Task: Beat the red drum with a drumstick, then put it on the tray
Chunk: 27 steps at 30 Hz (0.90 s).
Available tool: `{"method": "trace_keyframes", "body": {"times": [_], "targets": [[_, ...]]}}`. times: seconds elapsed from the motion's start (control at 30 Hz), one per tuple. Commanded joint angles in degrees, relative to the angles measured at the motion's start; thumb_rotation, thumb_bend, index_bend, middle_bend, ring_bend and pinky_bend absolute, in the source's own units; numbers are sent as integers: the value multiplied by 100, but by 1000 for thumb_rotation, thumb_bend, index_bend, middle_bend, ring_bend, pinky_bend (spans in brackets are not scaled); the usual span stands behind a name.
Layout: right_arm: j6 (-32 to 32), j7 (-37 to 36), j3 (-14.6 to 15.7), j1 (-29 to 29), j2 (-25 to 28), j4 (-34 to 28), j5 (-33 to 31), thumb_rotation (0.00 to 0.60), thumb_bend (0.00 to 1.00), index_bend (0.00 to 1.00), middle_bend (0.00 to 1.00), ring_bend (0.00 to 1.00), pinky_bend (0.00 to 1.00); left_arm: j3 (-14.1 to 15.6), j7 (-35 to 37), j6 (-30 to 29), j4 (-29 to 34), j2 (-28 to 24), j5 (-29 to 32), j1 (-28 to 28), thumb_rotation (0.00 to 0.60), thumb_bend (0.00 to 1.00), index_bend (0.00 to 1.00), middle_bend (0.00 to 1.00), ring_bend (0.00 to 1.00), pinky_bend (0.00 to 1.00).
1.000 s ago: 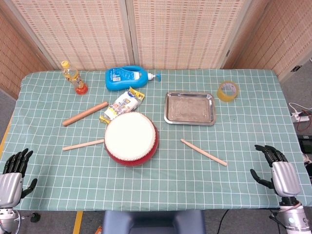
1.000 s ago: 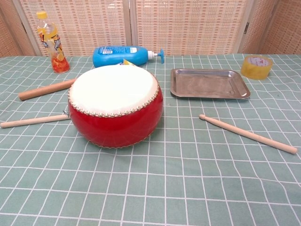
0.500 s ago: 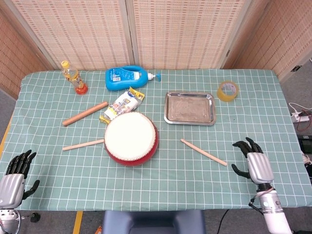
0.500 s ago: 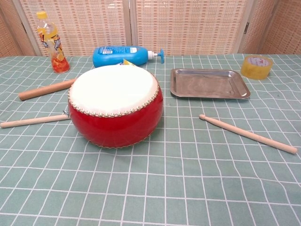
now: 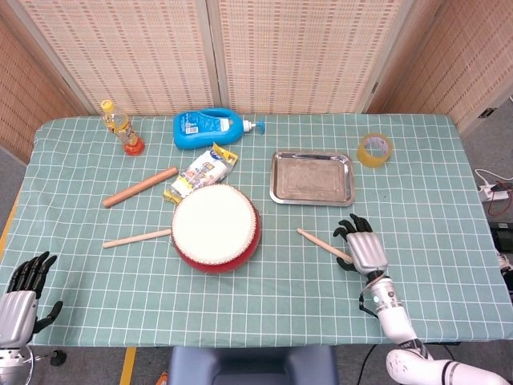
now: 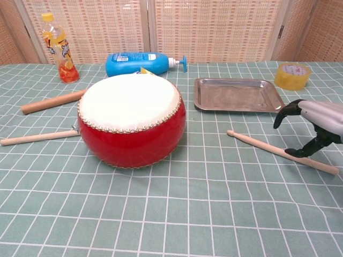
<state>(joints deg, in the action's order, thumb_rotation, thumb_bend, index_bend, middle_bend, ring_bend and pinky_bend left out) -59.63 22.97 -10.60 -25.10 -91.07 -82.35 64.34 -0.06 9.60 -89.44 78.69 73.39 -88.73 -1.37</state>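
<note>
The red drum (image 5: pixel 216 227) with its pale skin stands mid-table, also large in the chest view (image 6: pixel 131 118). The steel tray (image 5: pixel 312 177) (image 6: pixel 238 95) lies behind it to the right. One drumstick (image 5: pixel 323 244) (image 6: pixel 268 145) lies right of the drum. My right hand (image 5: pixel 365 247) (image 6: pixel 316 126) hovers over its far end, open, fingers arched above the stick and thumb tip down beside it. A second drumstick (image 5: pixel 136 238) (image 6: pixel 37 137) lies left of the drum. My left hand (image 5: pixel 20 301) is open at the table's near-left corner.
A thick wooden rolling pin (image 5: pixel 140 186) lies left of the drum. A blue soap bottle (image 5: pixel 210 128), an orange drink bottle (image 5: pixel 120 127) and a snack packet (image 5: pixel 202 171) are behind it. A yellow tape roll (image 5: pixel 374 150) sits right of the tray.
My right hand has moved in from the table's right edge, leftward and forward, to hang over the right drumstick's end. The left hand has sunk slightly lower at the corner.
</note>
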Motion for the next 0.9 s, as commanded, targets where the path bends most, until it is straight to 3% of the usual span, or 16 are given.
{"method": "trace_keyframes", "body": {"times": [0.03, 0.3, 0.9], "targets": [[181, 57, -9, -112, -171, 189, -170, 599, 263, 365, 154, 0, 83, 8, 50, 20, -38, 5, 13, 8, 600, 276, 82, 0, 0, 0], [294, -110, 31, -235, -350, 465, -239, 599, 282, 436, 154, 0, 82, 4, 36, 61, -71, 14, 22, -2, 600, 274, 82, 0, 0, 0], [448, -332, 75, -426, -519, 829, -328, 599, 367, 484, 154, 0, 82, -12, 75, 146, -96, 16, 77, -11, 600, 277, 83, 0, 0, 0]]}}
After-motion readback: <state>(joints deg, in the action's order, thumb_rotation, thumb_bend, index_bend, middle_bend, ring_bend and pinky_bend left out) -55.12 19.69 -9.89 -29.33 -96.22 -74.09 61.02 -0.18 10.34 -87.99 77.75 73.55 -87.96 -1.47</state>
